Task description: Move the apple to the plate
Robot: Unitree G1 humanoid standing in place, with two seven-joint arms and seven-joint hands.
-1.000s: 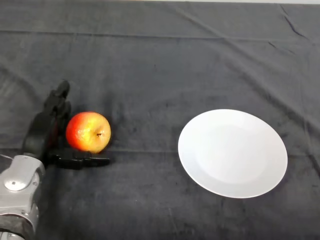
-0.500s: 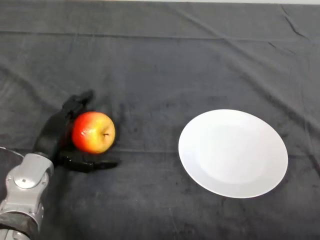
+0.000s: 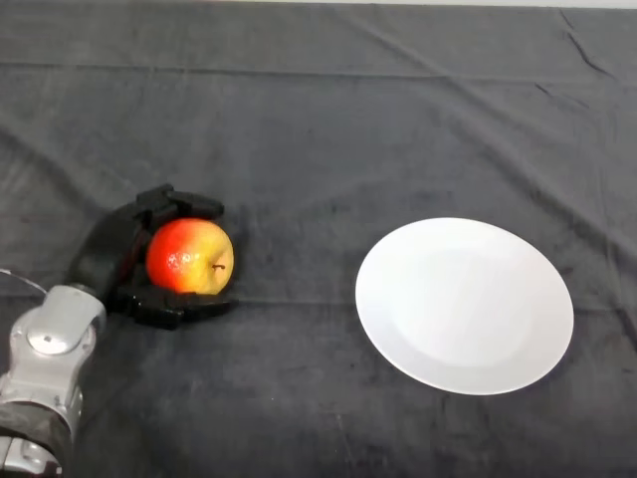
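Note:
A red and yellow apple (image 3: 190,257) sits on the dark cloth at the left, stem facing the camera. My left hand (image 3: 107,256) is black and wraps it from the left. Its fingers (image 3: 182,203) curl over the apple's far side and the thumb (image 3: 184,307) lies along its near side. A white round plate (image 3: 464,305) lies on the cloth to the right, well apart from the apple, with nothing on it.
The dark cloth (image 3: 318,119) covers the whole table and has a few creases. My silver-grey forearm (image 3: 45,368) comes in from the lower left corner.
My fingers have curled from straight beside the apple to round its far side. The apple has shifted slightly to the right with the hand.

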